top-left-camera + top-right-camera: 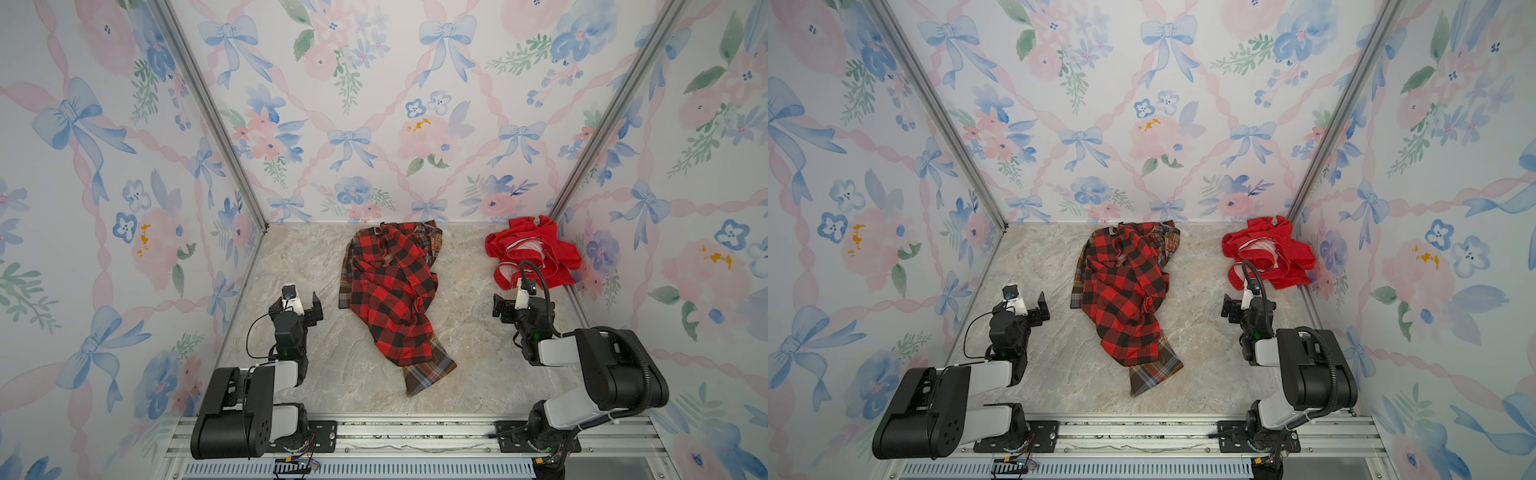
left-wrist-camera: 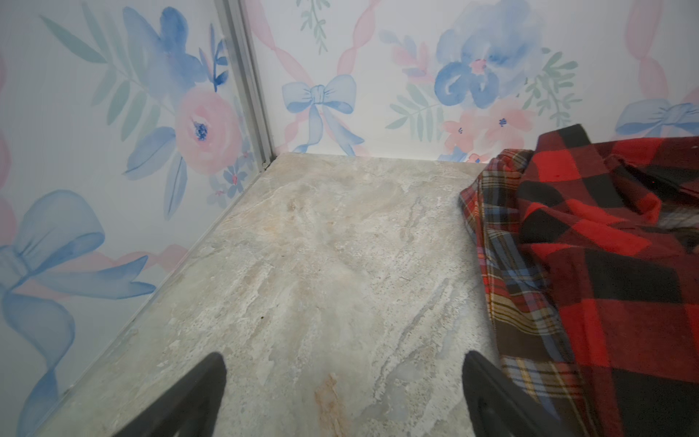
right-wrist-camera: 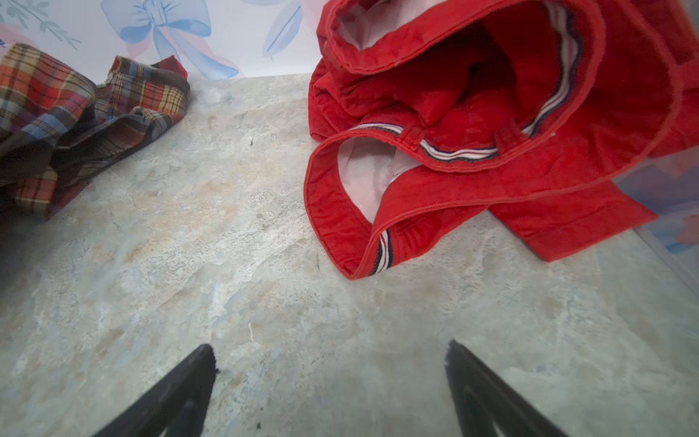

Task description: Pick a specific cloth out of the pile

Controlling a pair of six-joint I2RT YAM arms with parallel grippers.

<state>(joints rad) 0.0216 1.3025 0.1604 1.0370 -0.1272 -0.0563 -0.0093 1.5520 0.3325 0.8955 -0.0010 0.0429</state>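
Red, sturdy and matte, the cloth (image 3: 491,181) lies just ahead of my right hand (image 3: 331,353), a little to its outer side. It is crumpled, with its whitish lining and a striped hem turned up toward me. My right hand is spread wide and has hold of nothing; only bare tabletop (image 3: 189,265) shows between its fingers. My left hand (image 2: 344,359) is just as wide and just as empty. The pile (image 1: 390,299), the checked shirt heaped over the plaid one, lies close beside its inner finger and runs on ahead of it, between my two hands.

A clear strip of tabletop lies between the cloth and the pile, so I judge the separating itself is done, or nearly so. No fold of the cloth reaches back into the heap.

If the cloth must be lifted again, the job falls to my right hand. It calls for a short reach forward, then a pinch on the near loop of hem, where the fabric stands up off the tabletop. The stuff looks slippery, so I would bite deep and lift straight up.
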